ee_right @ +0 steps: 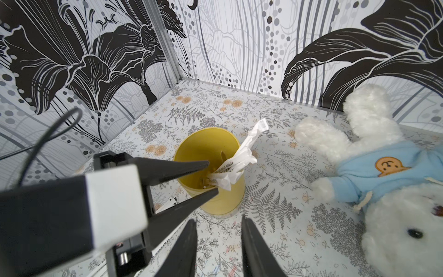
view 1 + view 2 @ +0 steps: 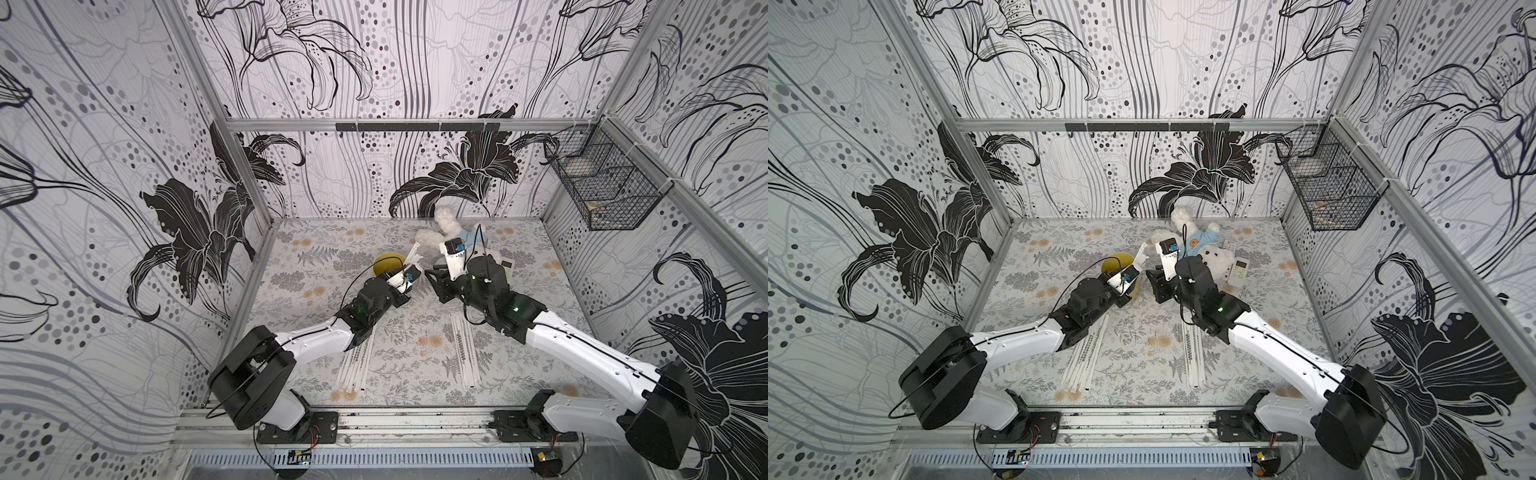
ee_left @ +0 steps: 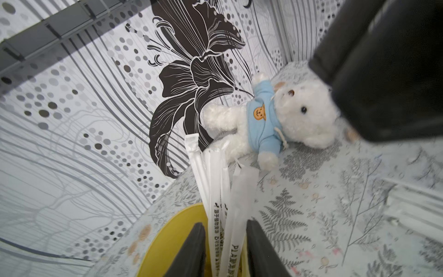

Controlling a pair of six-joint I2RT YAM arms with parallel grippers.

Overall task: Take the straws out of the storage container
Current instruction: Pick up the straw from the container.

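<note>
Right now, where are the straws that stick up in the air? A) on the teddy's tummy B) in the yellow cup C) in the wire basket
B: the right wrist view shows those straws leaning out of the open top of the yellow cup.

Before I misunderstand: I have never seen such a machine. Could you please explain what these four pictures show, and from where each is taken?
You see two white-and-black robot arms, each ending in a two-fingered gripper. Two pictures look down on the whole scene from above; the other two come from cameras on the arms' wrists. On the flower-patterned table stands a mustard-yellow round cup with a few white paper-wrapped straws inside. More such straws lie flat in two bunches, and a white plush teddy in a blue top lies further back. The left gripper is open, its fingers on either side of the straws in the cup. The right gripper is open and empty. Nothing is held.
</note>
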